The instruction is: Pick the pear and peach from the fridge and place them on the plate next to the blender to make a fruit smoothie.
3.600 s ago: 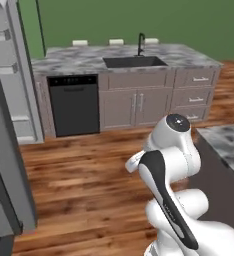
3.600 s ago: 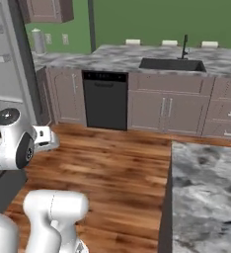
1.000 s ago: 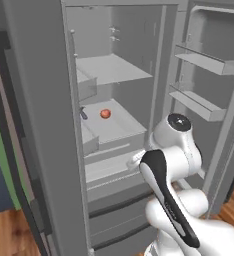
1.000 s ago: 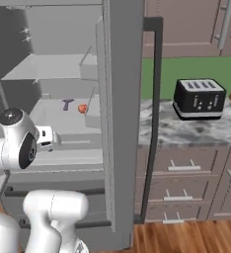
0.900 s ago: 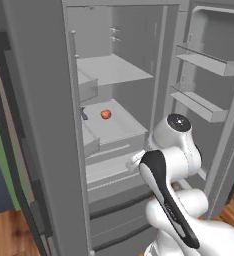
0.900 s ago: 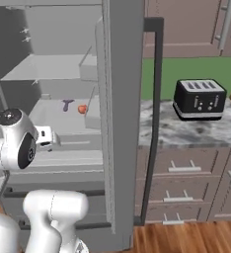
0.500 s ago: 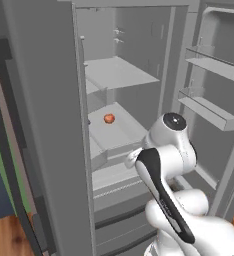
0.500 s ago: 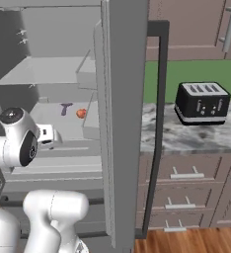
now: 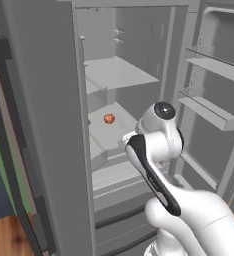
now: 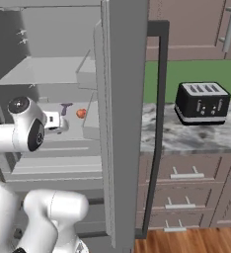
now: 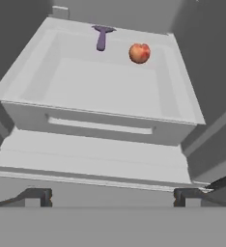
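Peach (image 11: 139, 53) inside fridge (image 9: 49, 100), resting in pale grey drawer-like shelf tray (image 11: 105, 82), toward back right corner in hand view. Same peach at (image 9: 109, 118) in left base view and (image 10: 81, 113) in right base view, on middle shelf level. Small purple T-shaped object (image 11: 102, 37) just beside peach, at back wall of tray, lying with stem toward camera; also at (image 10: 65, 106) in right base view, left of peach. Peach and purple object apart, not touching.

Claw (image 11: 112, 195) well short of tray, in front of and above its front lip; finger tips (image 11: 37, 197) spread wide apart, nothing between them. Peach well apart from claw. In right base view, white hand end near (image 10: 53, 121), pointing into fridge compartment toward purple object.

White arm (image 9: 154, 155) raised in front of open fridge, elbow joint level with peach shelf. Upper shelf (image 9: 116, 72) above peach, bare where seen. Right fridge door (image 9: 214, 100) swung open with door bins (image 9: 209, 70). Right door edge (image 10: 125, 123) with dark vertical handle (image 10: 159, 123) large in right base view.

Beyond door, marble-pattern counter (image 10: 196, 136) carrying black toaster (image 10: 202, 102), green wall behind, drawers (image 10: 186, 173) below. Wood floor (image 9: 9, 240) at bottom left of left base view.
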